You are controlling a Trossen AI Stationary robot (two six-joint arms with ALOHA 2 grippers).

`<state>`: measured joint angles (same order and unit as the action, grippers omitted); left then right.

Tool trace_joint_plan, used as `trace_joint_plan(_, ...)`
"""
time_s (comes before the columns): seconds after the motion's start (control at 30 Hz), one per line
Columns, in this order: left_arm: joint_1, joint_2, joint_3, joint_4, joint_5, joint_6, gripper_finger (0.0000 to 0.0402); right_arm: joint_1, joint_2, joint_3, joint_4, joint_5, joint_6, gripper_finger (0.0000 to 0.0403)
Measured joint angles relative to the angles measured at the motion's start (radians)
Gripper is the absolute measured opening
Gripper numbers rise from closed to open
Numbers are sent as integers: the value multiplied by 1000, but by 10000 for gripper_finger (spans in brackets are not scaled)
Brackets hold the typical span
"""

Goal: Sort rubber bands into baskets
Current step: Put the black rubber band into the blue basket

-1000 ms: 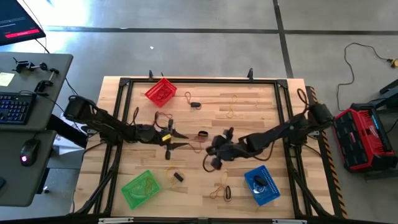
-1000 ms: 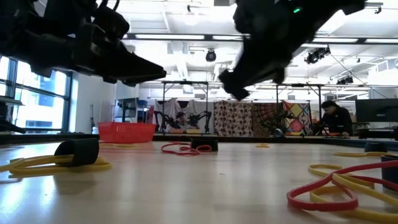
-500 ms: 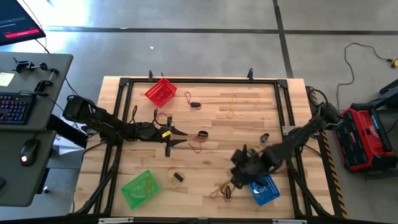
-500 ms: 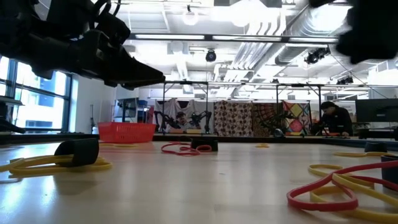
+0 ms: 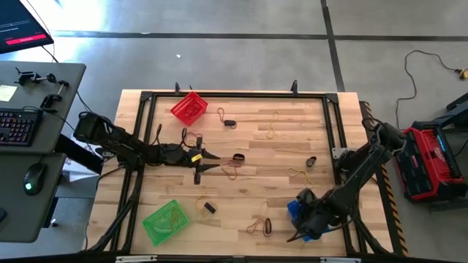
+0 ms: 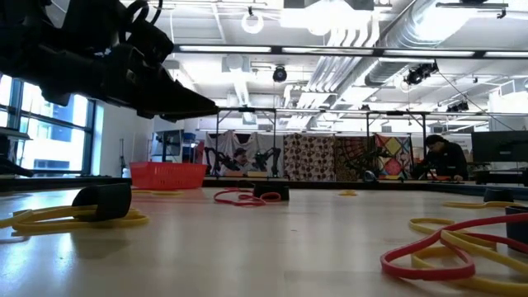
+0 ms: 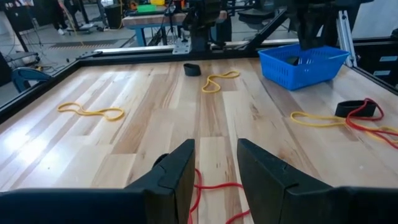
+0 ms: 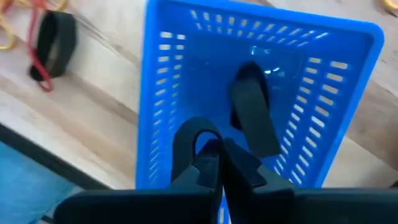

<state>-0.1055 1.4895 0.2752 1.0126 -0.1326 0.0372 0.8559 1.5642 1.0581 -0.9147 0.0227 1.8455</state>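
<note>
My right gripper (image 8: 214, 158) hangs over the blue basket (image 8: 186, 74) at the table's near right (image 5: 296, 210) and is shut on a thick black rubber band (image 8: 196, 138). Another black band (image 8: 252, 115) lies in the basket. My left gripper (image 5: 212, 162) is open and empty at mid-table, above a red band (image 7: 214, 186). The red basket (image 5: 189, 107) stands at the far left. The green basket (image 5: 167, 221), with yellow bands in it, stands at the near left. My right gripper pinches the black band between its two shut fingers, which point down from above. A loop of the band (image 8: 186, 134) bulges out beside the fingertips. The band is lifted clear, over the inside of the blue basket.
Loose bands lie about the table: a black one (image 5: 239, 157) and a red-yellow tangle (image 5: 232, 172) beyond my left gripper, yellow (image 5: 300, 175) and black (image 5: 311, 161) at right, a cluster (image 5: 259, 225) near the front, black (image 5: 210, 208). A person (image 6: 441, 157) sits far behind.
My right gripper has swung from the table's middle toward the near right corner and now stands over the blue basket, still shut on the black band. It has left the low view.
</note>
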Motion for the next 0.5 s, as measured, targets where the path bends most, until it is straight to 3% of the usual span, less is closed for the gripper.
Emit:
trace_joint_plan(0.27, 1, 0, 0, 0, -4, -8, 113, 3, 0, -56, 50, 0, 6, 4)
trace_joint_plan(0.5, 0, 0, 0, -2, -6, -8, 113, 2, 0, -58, 44, 0, 6, 48)
